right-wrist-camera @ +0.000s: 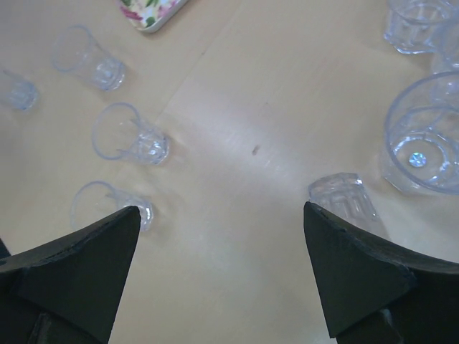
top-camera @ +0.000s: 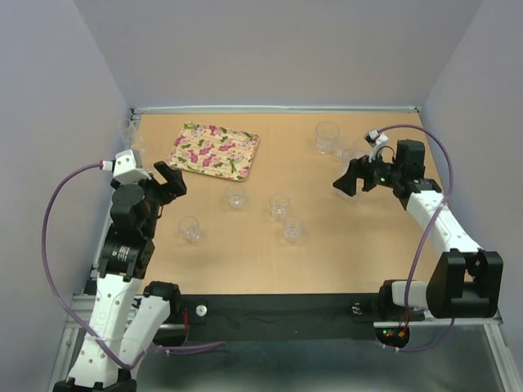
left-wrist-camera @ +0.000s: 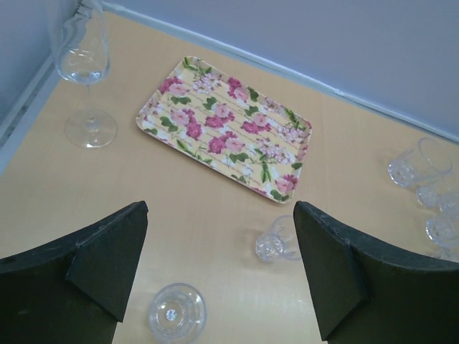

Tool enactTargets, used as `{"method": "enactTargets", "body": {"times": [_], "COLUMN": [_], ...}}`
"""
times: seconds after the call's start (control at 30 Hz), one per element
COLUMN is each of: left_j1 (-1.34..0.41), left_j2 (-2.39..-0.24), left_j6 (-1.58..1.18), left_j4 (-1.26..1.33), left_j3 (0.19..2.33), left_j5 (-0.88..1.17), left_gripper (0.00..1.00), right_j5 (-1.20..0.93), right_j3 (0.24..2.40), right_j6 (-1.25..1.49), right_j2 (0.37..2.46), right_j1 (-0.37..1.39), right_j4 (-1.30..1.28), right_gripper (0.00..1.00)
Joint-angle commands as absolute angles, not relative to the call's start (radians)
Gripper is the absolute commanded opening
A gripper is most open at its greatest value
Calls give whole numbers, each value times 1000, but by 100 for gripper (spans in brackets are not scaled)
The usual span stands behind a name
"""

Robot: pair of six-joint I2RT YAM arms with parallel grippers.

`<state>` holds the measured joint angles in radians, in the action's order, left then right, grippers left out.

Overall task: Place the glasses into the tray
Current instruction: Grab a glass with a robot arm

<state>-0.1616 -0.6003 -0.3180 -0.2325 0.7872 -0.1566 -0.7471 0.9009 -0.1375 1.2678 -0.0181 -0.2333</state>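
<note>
The flowered tray [top-camera: 214, 150] lies empty at the back left of the table; it also shows in the left wrist view [left-wrist-camera: 226, 127]. Small clear glasses stand loose on the table: one [top-camera: 189, 229] in front of my left gripper [top-camera: 172, 181], three in the middle [top-camera: 236, 197] [top-camera: 279, 206] [top-camera: 292, 228], and a larger one [top-camera: 328, 137] at the back right. My left gripper [left-wrist-camera: 219, 215] is open and empty above a glass [left-wrist-camera: 176, 313]. My right gripper [top-camera: 345, 178] [right-wrist-camera: 220, 211] is open and empty, with a glass [right-wrist-camera: 344, 201] beside its right finger.
A tall stemmed wine glass [left-wrist-camera: 86, 64] stands at the far left edge beside the tray. More glasses [right-wrist-camera: 427, 136] [right-wrist-camera: 419, 21] cluster at the back right. Grey walls close in the table on three sides.
</note>
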Motion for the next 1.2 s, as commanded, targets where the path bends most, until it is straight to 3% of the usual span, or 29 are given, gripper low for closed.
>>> {"method": "enactTargets", "body": {"times": [0.0, 0.27, 0.5, 0.97, 1.17], "left_j1": [-155, -75, -48, -8, 23], "left_j2": [-635, -880, -1182, -1419, -1531], "left_j6": [-348, -411, -514, -551, -485], "left_j4": [-221, -239, -480, -569, -554], "left_j3": [857, 1024, 1339, 1505, 1577], "left_j5": [-250, -256, -339, -604, -620], "left_gripper": [94, 94, 95, 96, 97], "right_j5": [-887, -927, -896, -877, -877], "right_j3": [918, 868, 857, 861, 861], "right_j6": [-118, -132, -141, -147, -150], "right_j2": [1226, 1174, 1164, 1154, 1157], "right_j1": [-17, -17, -17, -17, -17], "right_j4": [-222, -221, -222, -222, -222], "right_gripper": [100, 100, 100, 100, 100]}}
